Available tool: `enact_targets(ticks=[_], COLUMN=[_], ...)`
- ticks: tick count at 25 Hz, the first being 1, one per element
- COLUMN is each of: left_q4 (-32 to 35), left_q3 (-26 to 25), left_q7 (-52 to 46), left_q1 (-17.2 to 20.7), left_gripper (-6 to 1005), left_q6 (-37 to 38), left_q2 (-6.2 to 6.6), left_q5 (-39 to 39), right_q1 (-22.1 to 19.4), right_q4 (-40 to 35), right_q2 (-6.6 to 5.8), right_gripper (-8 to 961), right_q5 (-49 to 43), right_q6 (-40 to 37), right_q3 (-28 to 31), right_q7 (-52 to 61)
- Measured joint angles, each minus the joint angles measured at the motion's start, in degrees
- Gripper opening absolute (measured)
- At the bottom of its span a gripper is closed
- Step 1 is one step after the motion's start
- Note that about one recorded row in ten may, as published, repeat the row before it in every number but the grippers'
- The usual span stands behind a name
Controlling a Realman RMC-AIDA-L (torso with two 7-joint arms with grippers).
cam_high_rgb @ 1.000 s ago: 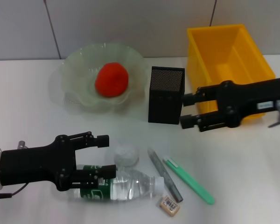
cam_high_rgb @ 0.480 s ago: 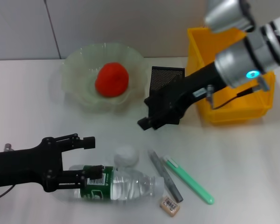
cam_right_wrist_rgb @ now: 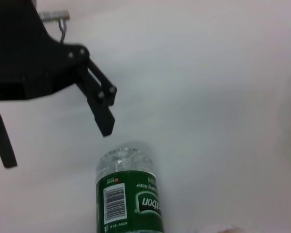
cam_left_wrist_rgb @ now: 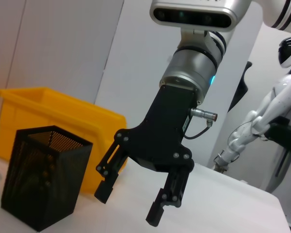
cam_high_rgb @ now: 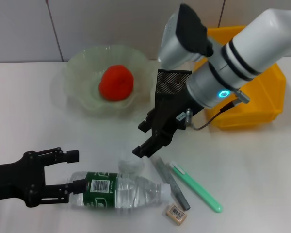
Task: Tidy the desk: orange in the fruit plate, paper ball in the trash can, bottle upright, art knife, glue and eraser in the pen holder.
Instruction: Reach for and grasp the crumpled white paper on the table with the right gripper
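Robot lab: white humanoid robot (cam_left_wrist_rgb: 276, 121) standing by

The right gripper (cam_high_rgb: 144, 139) swings down from beside the bright-yellow rectangular plastic bin (cam_high_rgb: 262, 99) to hang, jaws apart, above the small crumpled white paper wad (cam_high_rgb: 131, 162), while the left gripper (cam_high_rgb: 72, 171) backs off the lying clear plastic water bottle (cam_high_rgb: 120, 190).

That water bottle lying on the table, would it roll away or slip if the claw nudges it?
Probably yes: the bottle lies on its round side on the smooth desk, so a sideways nudge would likely roll it. Its clear plastic looks thin and slick, so it may dent or slip when squeezed. The open left claw sits at its base.
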Motion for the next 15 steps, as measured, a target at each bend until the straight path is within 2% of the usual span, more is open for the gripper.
enact_targets(ticks=[6, 15], left_q4=[0.11, 0.11], left_q3=[-0.54, -0.62], left_q7=[-0.06, -1.46], left_q1=[1.01, 1.74], left_gripper=[797, 795], left_q6=[0.0, 0.47], left_q2=[1.02, 1.25], left_q5=[0.03, 0.42], right_q1=[0.0, -0.41], right_q4=[1.49, 3.91], right_q2=[0.12, 0.15], right_gripper=[734, 734], right_q5=[2.7, 8.98], right_q6=[3.85, 12.14], right_q3=[-5.61, -15.76], right_q7=[0.13, 1.11])
